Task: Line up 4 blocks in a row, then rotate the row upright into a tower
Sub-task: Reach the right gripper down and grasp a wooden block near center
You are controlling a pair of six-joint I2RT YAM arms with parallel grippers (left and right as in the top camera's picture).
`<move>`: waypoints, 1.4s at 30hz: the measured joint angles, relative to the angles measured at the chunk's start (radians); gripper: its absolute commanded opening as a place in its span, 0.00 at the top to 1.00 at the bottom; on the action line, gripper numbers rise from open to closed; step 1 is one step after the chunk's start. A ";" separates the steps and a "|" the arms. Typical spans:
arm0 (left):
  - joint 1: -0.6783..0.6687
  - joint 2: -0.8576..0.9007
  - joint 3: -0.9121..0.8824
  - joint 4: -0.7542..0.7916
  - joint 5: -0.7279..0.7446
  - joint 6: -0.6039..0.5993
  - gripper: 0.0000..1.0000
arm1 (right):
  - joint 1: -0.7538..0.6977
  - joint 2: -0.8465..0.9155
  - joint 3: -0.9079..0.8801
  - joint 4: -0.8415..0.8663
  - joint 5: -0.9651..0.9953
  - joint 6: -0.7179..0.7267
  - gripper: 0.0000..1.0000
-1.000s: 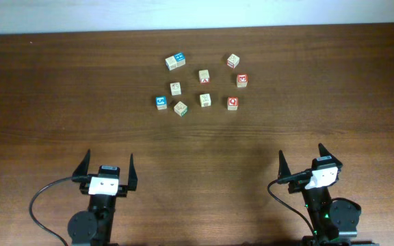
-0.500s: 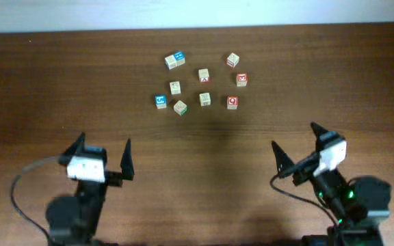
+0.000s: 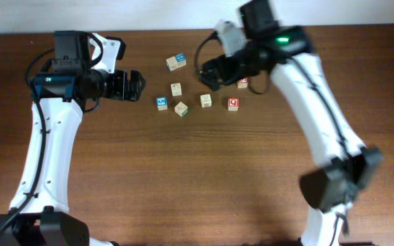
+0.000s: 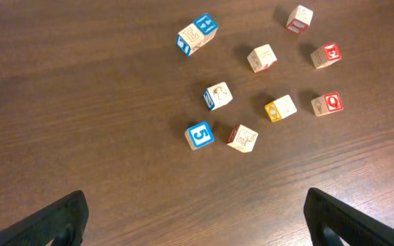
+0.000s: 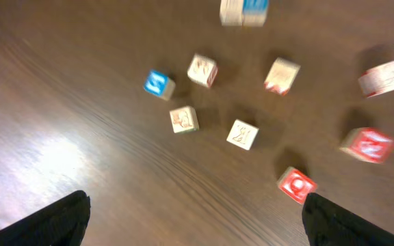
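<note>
Both arms have swung up from the near edge since a second ago and now hang over the blocks. The blocks themselves look like they're in the same spots.

Overhead: the left gripper sits at 9 o'clock of the cluster, claw spread wide and empty, near the blue 5 block. The right gripper hovers over the 12 o'clock part of the cluster, also spread wide with nothing in it. The Q block is at 4 o'clock of the cluster. The pale block sits near it at its 9 o'clock, a gap between them. The red-faced block is at 2 o'clock, half tucked under the right arm. All of this sits on the brown wood table.

Left wrist: the two fingertips poke in at 7 and 5 o'clock, far apart. The blocks are mostly up in the top half. The Q block is at 3 o'clock, and the pale block, showing a yellow side, is near its 9 o'clock. The red-faced block is at 2 o'clock and the red-marked block is around 1 o'clock. The blue-topped block is at 12 o'clock.

Right wrist: it's blurry, with the fingertips again at 7 and 5 o'clock, wide apart. The Q block is at 4 o'clock and the red-faced block at 3 o'clock. The pale block is near the centre and the red-marked block is at 1 o'clock.
</note>
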 measured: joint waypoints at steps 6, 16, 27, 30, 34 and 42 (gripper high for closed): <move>0.000 0.011 0.002 0.002 0.002 0.000 0.01 | 0.022 0.288 0.001 0.125 0.060 0.127 0.31; 0.000 0.011 0.002 0.002 0.002 0.000 0.01 | 0.135 0.415 0.001 0.191 0.417 0.331 0.61; 0.000 0.011 0.002 0.003 0.002 0.000 0.01 | 0.135 0.353 0.110 -0.079 0.282 0.341 0.83; 0.000 0.011 0.002 0.001 0.002 0.000 0.01 | 0.136 0.239 0.148 -0.264 0.211 0.377 0.83; 0.000 0.011 0.002 0.001 0.003 0.000 0.01 | 0.182 0.245 -0.165 -0.115 0.202 0.501 0.83; 0.000 0.011 0.003 0.002 0.002 0.000 0.01 | 0.271 0.251 -0.259 0.042 0.411 0.729 0.57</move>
